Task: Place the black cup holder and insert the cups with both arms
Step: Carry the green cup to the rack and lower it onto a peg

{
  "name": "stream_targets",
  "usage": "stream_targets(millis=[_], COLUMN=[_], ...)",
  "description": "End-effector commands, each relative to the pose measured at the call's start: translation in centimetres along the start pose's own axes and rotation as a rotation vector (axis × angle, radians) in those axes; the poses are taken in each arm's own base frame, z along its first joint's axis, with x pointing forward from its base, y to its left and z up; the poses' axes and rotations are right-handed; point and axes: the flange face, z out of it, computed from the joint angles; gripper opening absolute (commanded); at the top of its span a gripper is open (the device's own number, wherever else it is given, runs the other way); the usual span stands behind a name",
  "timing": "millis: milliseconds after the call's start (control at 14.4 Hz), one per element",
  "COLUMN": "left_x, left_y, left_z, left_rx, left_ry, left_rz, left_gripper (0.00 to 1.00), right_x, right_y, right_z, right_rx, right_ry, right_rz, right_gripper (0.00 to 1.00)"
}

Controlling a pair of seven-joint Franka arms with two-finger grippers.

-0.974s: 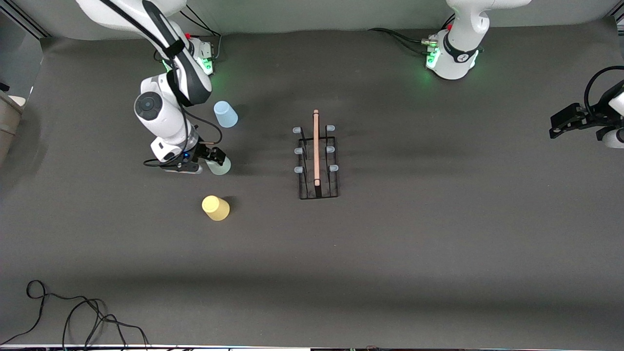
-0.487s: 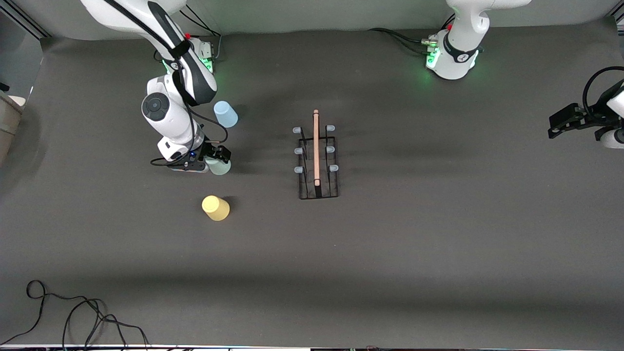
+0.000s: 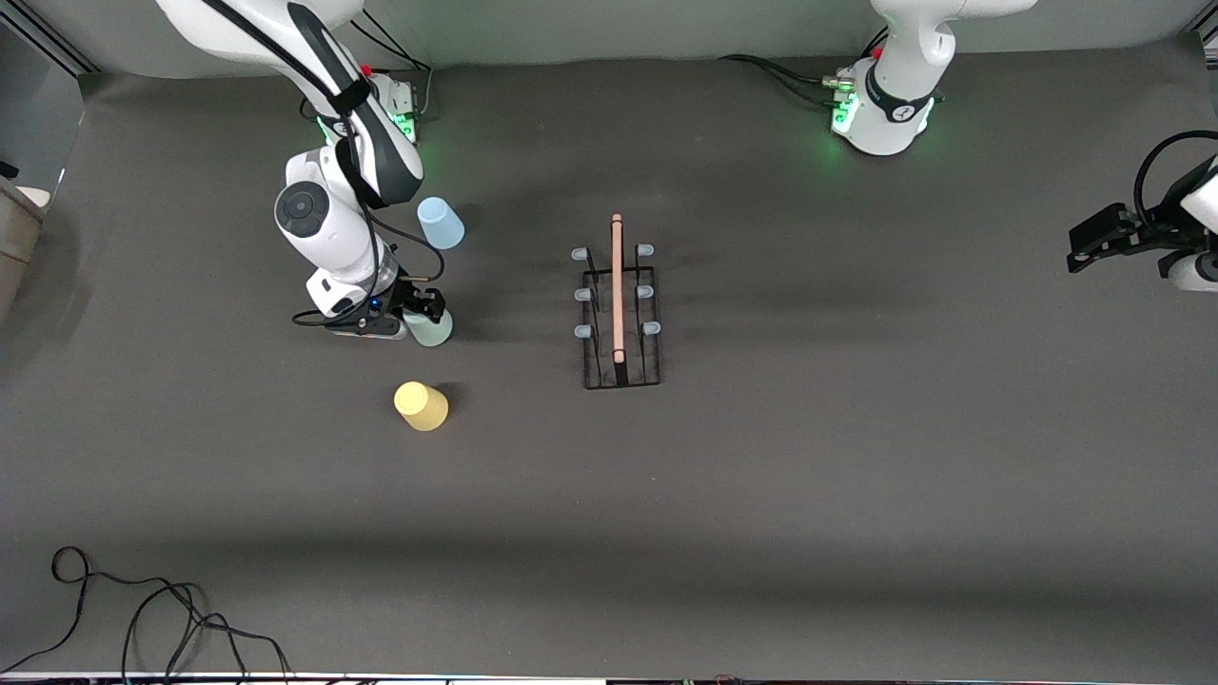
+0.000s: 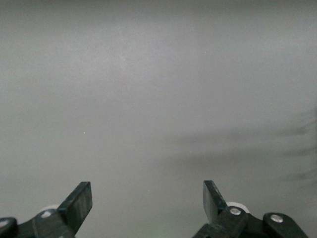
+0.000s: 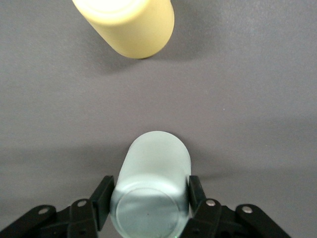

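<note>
The black cup holder [image 3: 618, 314] with its wooden rod stands mid-table, no cup on its prongs. The pale green cup [image 3: 433, 329] stands on the table toward the right arm's end. My right gripper [image 3: 425, 311] is shut on the green cup [image 5: 151, 188], one finger pressed on each side of it [image 5: 103, 196]. The yellow cup [image 3: 420, 405] stands nearer the camera and also shows in the right wrist view [image 5: 130, 25]. The light blue cup [image 3: 440, 223] stands farther back. My left gripper [image 3: 1077, 249] waits open and empty at the left arm's end [image 4: 147, 198].
Loose black cables [image 3: 143, 609] lie at the near corner toward the right arm's end. A beige object [image 3: 14, 228] sits past the table's edge there. Cables run from both arm bases at the back.
My right gripper has shifted a little toward the green cup and its fingers have closed onto the cup's sides. The left gripper has barely drifted.
</note>
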Motion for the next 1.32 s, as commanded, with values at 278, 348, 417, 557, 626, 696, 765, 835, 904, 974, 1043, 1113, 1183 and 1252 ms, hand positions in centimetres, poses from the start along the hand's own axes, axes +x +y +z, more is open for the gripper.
stream_targets(millis=[278, 348, 417, 557, 626, 696, 765, 835, 904, 974, 1043, 1113, 1183, 1252], left_x=[0.2, 0.2, 0.3, 0.3, 0.3, 0.4, 0.4, 0.5, 0.6, 0.6, 0.7, 0.7, 0.7, 0.6], left_y=[-0.1, 0.1, 0.2, 0.4, 0.3, 0.4, 0.4, 0.3, 0.3, 0.3, 0.4, 0.4, 0.4, 0.2], left_z=[0.2, 0.2, 0.2, 0.2, 0.3, 0.3, 0.2, 0.3, 0.4, 0.4, 0.5, 0.5, 0.5, 0.5], left_rx=[-0.024, -0.025, -0.025, -0.025, -0.025, -0.025, -0.025, -0.024, -0.024, -0.024, -0.024, -0.026, -0.030, -0.032], left_ry=[0.019, 0.019, 0.020, 0.020, 0.020, 0.019, 0.023, 0.028, 0.026, 0.025, 0.023, 0.023, 0.024, 0.024], left_rz=[0.003, 0.005, 0.007, 0.010, 0.009, 0.010, 0.010, 0.010, 0.008, 0.010, 0.011, 0.011, 0.009, 0.006], left_gripper=[1.00, 1.00, 1.00, 1.00, 1.00, 1.00, 1.00, 1.00, 1.00, 1.00, 1.00, 1.00, 1.00, 1.00], right_x=[0.1, -0.5, -1.7, -3.1, -3.8, -4.6, -5.1, -5.3, -5.8, -6.0, -6.6, -6.9, -7.1, -7.0], right_y=[-2.7, -3.6, -5.8, -9.5, -11.7, -13.7, -15.2, -16.5, -17.8, -18.8, -20.2, -21.5, -22.5, -23.2], right_z=[-11.6, -12.5, -13.3, -14.7, -15.3, -15.9, -16.4, -16.7, -16.9, -16.8, -16.6, -16.2, -16.0, -15.6], right_rx=[0.101, 0.104, 0.110, 0.121, 0.130, 0.136, 0.142, 0.148, 0.151, 0.146, 0.140, 0.135, 0.131, 0.118], right_ry=[-0.107, -0.104, -0.101, -0.090, -0.086, -0.084, -0.082, -0.080, -0.081, -0.078, -0.080, -0.083, -0.081, -0.072], right_rz=[0.125, 0.155, 0.158, 0.214, 0.236, 0.252, 0.272, 0.286, 0.298, 0.318, 0.330, 0.344, 0.356, 0.369], right_gripper=[0.00, 0.00, 0.00, 0.00, 0.00, 0.00, 0.00, 0.00, 0.00, 0.00, 0.00, 0.00, 0.00, 0.00])
